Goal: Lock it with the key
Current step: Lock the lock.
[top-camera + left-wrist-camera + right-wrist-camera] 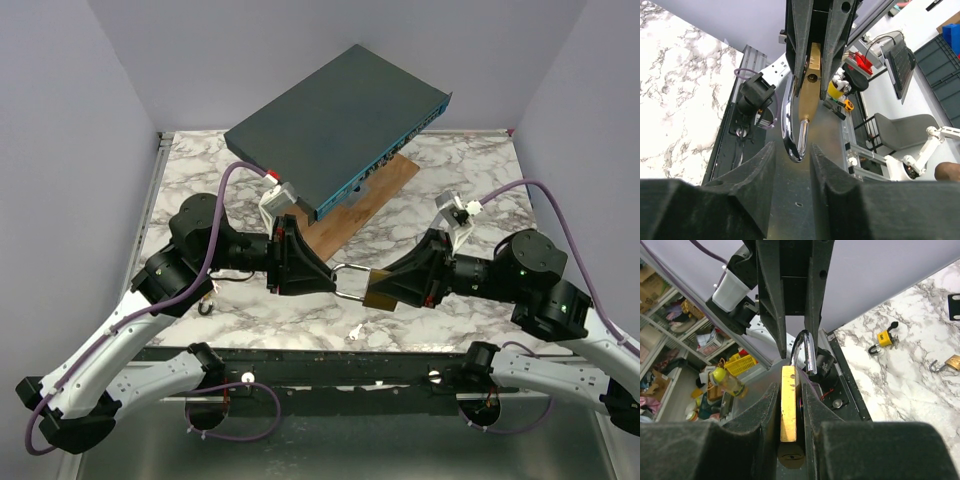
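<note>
Two-armed hold on the brass padlock (381,293), up off the table just nearer than the wooden board (372,200). Body clamped tight in right gripper (789,390). Shackle (790,125) flanked by left gripper (792,152) fingers (755,175); pinched or merely bracketed, cannot tell.

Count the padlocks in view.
3. One brass padlock is clamped in the right gripper. A yellow padlock and a second brass padlock lie on the marble table. The arms may hide others.
</note>
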Motion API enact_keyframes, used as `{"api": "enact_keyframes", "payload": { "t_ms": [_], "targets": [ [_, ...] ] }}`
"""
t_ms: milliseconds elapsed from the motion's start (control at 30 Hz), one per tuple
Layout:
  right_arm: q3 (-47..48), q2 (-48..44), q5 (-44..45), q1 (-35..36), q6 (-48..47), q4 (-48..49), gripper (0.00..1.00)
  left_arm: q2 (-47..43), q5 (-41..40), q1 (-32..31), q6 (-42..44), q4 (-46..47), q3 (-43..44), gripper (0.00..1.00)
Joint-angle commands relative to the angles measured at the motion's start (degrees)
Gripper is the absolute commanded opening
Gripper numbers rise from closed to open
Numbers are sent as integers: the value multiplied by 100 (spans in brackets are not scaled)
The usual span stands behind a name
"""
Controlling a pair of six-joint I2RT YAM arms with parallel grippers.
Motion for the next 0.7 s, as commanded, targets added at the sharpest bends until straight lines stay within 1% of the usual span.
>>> {"api": "enact_keyframes", "payload": {
  "t_ms": [0,67,200,300,433,567,667],
  "targets": [
    [282,-27,-131,0,-66,415,1,-32,-127,46,148,-81,177,26],
    [286,-19,-74,0,-82,414,1,-39,-43,44,185,-87,139,20],
    [300,93,-137,1,-136,409,1,-115,-6,44,251,-18,42,12],
    [317,187,-225,0,-148,423,1,-210,-12,44,328,43,-54,11],
    [343,220,-247,0,-140,488,1,-314,-63,44,439,15,-108,18],
    [361,251,-330,1,-96,577,1,-430,-173,44,500,96,-180,17],
    [290,251,-405,0,-22,702,1,-534,-267,35,533,232,-260,11]
  ]
}}
